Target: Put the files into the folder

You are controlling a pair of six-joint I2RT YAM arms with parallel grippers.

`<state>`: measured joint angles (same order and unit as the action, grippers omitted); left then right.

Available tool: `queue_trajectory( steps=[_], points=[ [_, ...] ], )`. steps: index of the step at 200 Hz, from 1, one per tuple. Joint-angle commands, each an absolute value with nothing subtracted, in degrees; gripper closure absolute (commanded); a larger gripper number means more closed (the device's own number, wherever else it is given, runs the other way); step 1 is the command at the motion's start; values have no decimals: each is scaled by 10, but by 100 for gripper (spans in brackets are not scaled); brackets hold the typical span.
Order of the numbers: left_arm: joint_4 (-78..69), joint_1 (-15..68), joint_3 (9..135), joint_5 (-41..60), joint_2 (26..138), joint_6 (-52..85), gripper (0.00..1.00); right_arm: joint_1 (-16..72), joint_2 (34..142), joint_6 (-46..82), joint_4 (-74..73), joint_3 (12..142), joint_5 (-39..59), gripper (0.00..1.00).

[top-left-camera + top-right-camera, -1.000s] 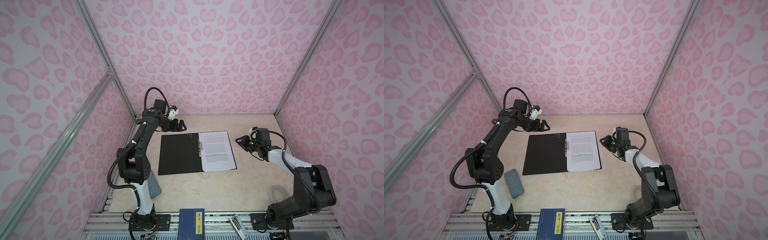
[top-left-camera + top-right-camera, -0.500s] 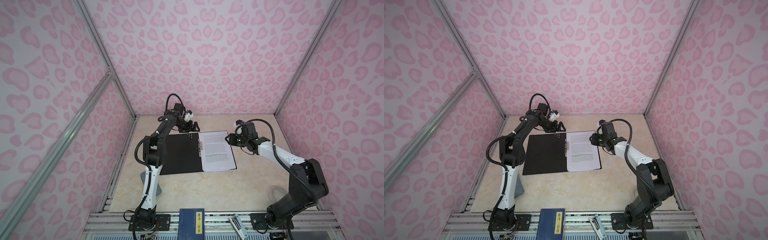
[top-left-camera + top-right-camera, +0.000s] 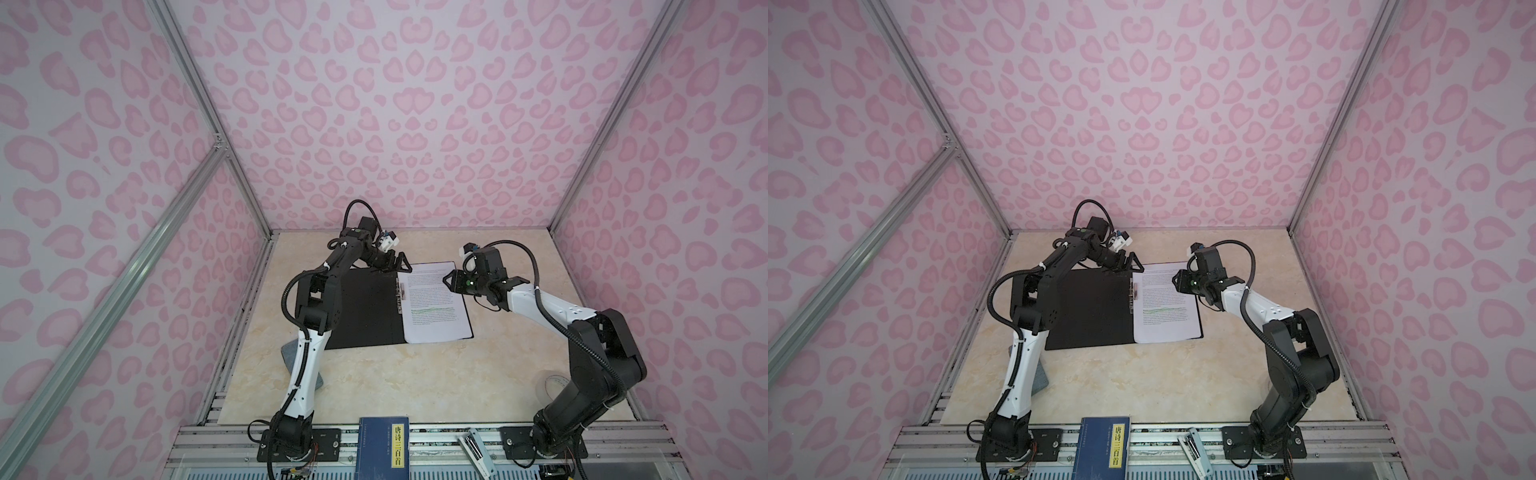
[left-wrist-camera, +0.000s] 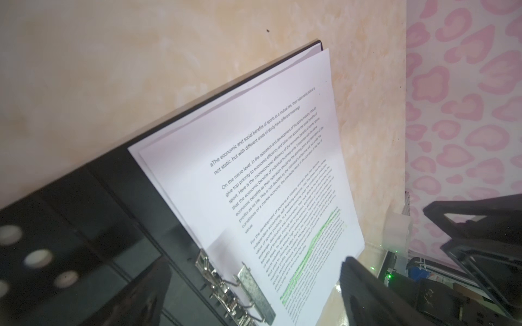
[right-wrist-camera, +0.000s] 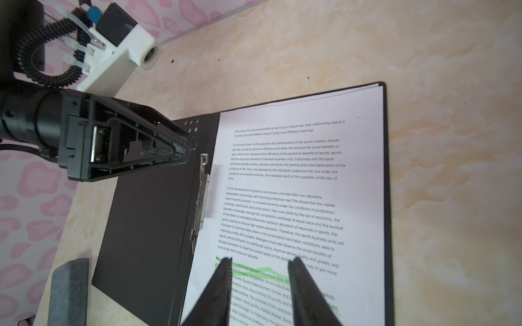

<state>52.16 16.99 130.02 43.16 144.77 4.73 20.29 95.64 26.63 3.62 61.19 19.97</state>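
Note:
The folder (image 3: 357, 307) (image 3: 1088, 311) lies open on the table, black inside up. Its metal clip (image 4: 248, 285) (image 5: 201, 197) runs along the spine. The files (image 3: 436, 307) (image 3: 1165, 307) (image 4: 254, 158) (image 5: 296, 183) are stacked on its right half, printed side up, with a green-highlighted line. My left gripper (image 3: 392, 269) (image 3: 1127, 268) (image 4: 254, 271) (image 5: 189, 144) hovers open over the far end of the spine, the clip below its fingers. Above the files' far right part, my right gripper (image 3: 451, 282) (image 3: 1177, 282) (image 5: 261, 261) stands partly open with nothing between its fingers.
A dark blue book with a yellow label strip (image 3: 384, 446) rests on the front rail. A grey pad (image 3: 291, 357) (image 5: 69, 290) lies left of the folder, behind my left arm. A clear tape roll (image 3: 552, 384) sits front right, a small white tool (image 3: 476, 449) on the rail.
My left gripper has swung right from the folder's far left corner to the top of the spine. My right gripper has moved left from beside the folder to over the files.

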Motion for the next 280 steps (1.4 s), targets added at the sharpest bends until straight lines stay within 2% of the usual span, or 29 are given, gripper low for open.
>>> queue_trajectory(
  steps=[1, 133, 280],
  points=[
    [521, 172, 1298, 464, 1453, 37, 4, 204, 951, 272, 22, 601, 201, 64],
    [522, 175, 1277, 513, 1449, 32, 6, 204, 938, 276, 10, 578, 204, 65],
    [524, 195, 1137, 564, 1346, -17, 8, 210, 913, 278, 13, 573, 198, 66]
  ],
)
